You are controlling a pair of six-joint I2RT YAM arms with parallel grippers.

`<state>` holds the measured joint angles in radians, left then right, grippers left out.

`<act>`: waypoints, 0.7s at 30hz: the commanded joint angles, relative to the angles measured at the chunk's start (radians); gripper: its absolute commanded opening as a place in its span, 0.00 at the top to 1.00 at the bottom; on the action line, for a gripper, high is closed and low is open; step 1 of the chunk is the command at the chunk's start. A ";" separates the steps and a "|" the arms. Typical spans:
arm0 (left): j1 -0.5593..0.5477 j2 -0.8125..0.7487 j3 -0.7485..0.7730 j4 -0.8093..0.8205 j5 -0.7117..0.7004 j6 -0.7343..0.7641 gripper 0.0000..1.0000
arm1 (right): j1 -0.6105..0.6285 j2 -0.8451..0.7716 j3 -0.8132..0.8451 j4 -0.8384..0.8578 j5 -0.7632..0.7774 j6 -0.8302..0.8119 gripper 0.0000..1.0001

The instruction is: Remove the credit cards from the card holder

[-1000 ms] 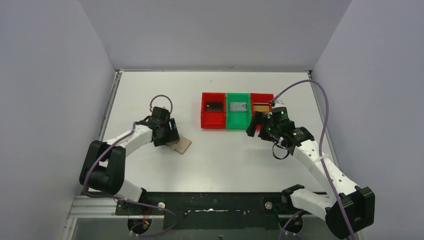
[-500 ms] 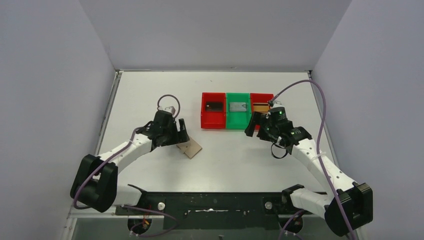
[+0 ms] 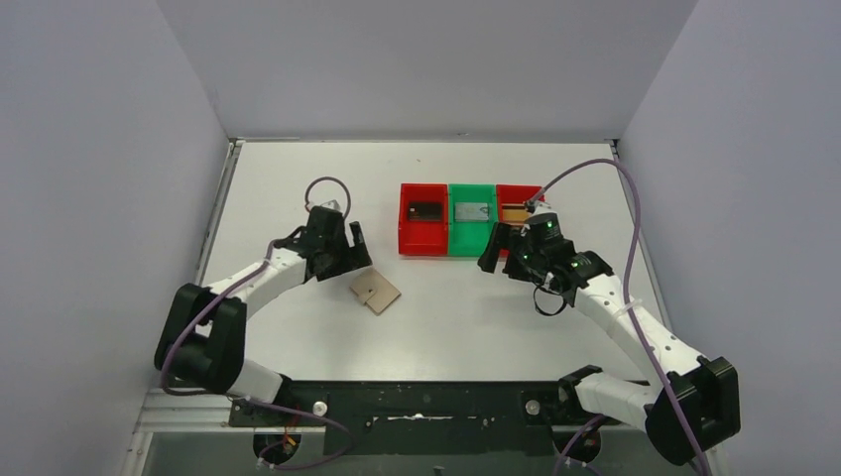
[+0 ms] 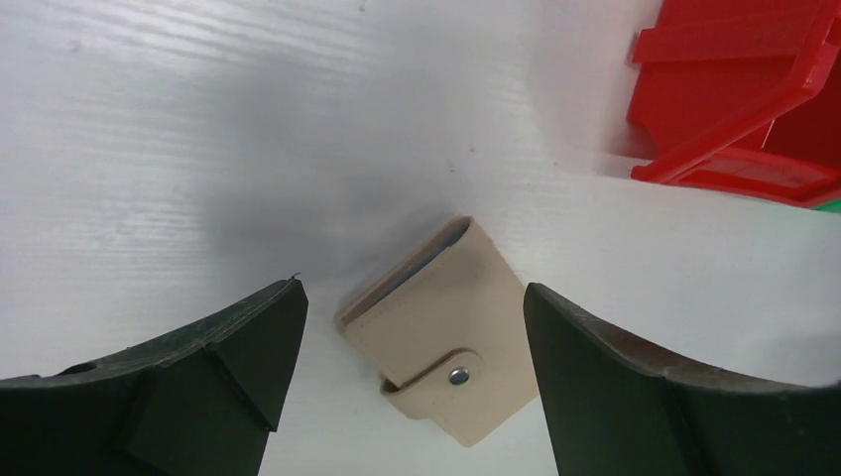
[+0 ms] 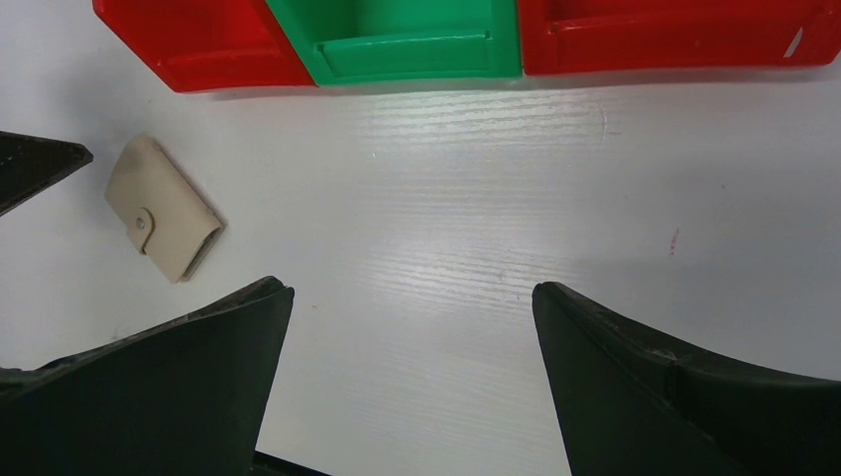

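Observation:
The card holder (image 3: 375, 292), a tan bifold wallet, lies flat on the white table, closed by its snap tab. It also shows in the left wrist view (image 4: 446, 332) and the right wrist view (image 5: 164, 208). My left gripper (image 3: 349, 254) is open and empty, just up-left of the wallet and apart from it (image 4: 412, 288). My right gripper (image 3: 493, 255) is open and empty over bare table in front of the trays (image 5: 412, 288). Cards lie in the trays: a dark one (image 3: 424, 210), a grey one (image 3: 472, 211) and a tan one (image 3: 516, 212).
A row of three trays stands at the back middle: red (image 3: 409, 238), green (image 3: 472, 243), red (image 3: 536, 193). Their front walls show in the right wrist view (image 5: 417, 55). A red tray corner shows in the left wrist view (image 4: 734, 99). Walls enclose the table.
My left gripper moved the wallet to the right, then drew back up and left. The wallet now lies free on the table. My right gripper shifted slightly left.

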<state>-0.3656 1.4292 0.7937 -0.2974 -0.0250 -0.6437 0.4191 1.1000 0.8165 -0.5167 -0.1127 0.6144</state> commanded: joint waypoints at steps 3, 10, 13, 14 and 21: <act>-0.039 0.145 0.146 -0.002 0.034 0.072 0.26 | 0.017 0.018 0.010 0.020 0.024 0.009 0.02; -0.137 0.140 0.099 0.106 0.162 0.086 0.41 | 0.018 0.011 -0.007 0.025 0.042 0.028 0.02; -0.195 0.145 0.082 0.163 0.220 0.072 0.47 | 0.018 0.017 -0.013 0.028 0.054 0.041 0.02; -0.219 0.149 0.077 0.182 0.234 0.067 0.48 | 0.019 0.022 -0.014 0.027 0.057 0.045 0.02; -0.305 0.049 0.069 0.147 0.026 0.019 0.44 | 0.028 0.036 -0.011 0.027 0.059 0.056 0.02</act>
<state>-0.6590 1.5837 0.8692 -0.1795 0.1471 -0.5858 0.4339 1.1366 0.8028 -0.5194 -0.0841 0.6514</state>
